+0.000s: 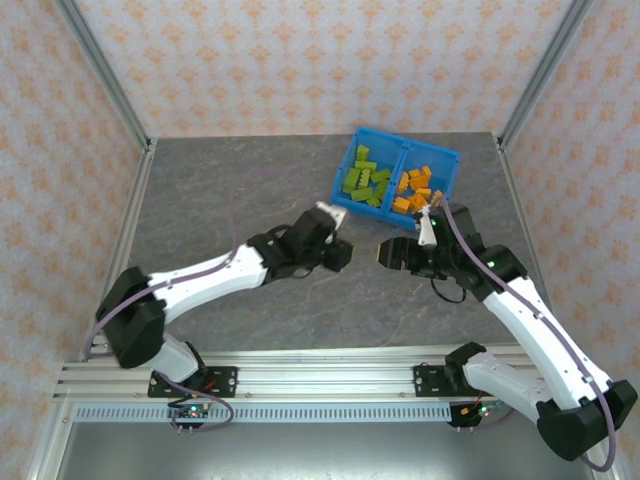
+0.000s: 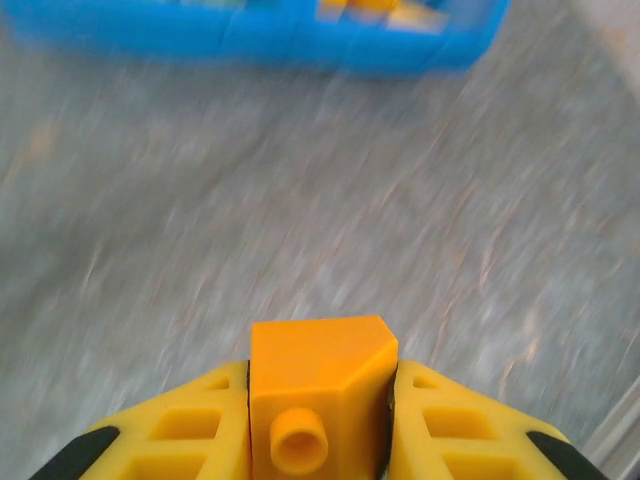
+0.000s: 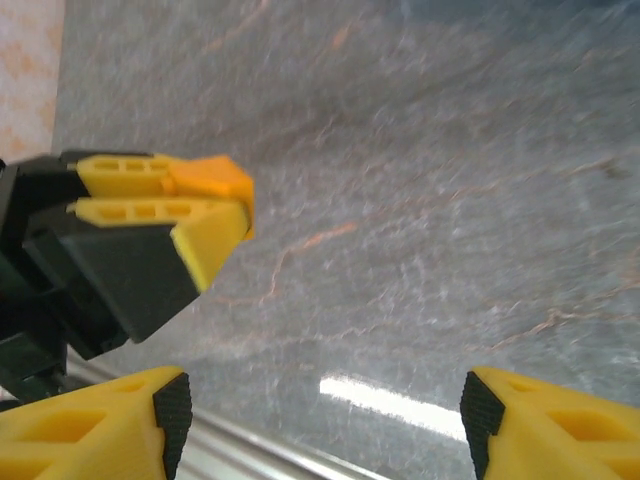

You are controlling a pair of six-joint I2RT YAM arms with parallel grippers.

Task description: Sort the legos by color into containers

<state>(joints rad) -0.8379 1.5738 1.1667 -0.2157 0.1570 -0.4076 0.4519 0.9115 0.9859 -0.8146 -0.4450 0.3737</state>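
The left gripper point(image 1: 341, 256) is clamping one orange brick point(image 2: 318, 395) between its fingers. The brick is sticking forward past the fingertips, and one stud is facing the wrist camera. The gripper is hanging above the desk point(image 1: 230, 200), near the middle.

The blue bin point(image 1: 405, 141) is lying ahead of this gripper, toward the far right. Its divider is running from near to far. The green bricks point(image 1: 365, 181) are filling the left compartment point(image 1: 344, 165), and the orange bricks point(image 1: 414, 186) are filling the right compartment point(image 1: 447, 178). So I am judging that the held brick is needing to pass over the green side, or around the near corner, to arrive at the orange side.

The right gripper point(image 3: 320, 410) is standing with its fingers well apart and is holding nothing. It is facing the left gripper closely, and its arm is lying just beside the orange compartment, so it may be standing in the way.
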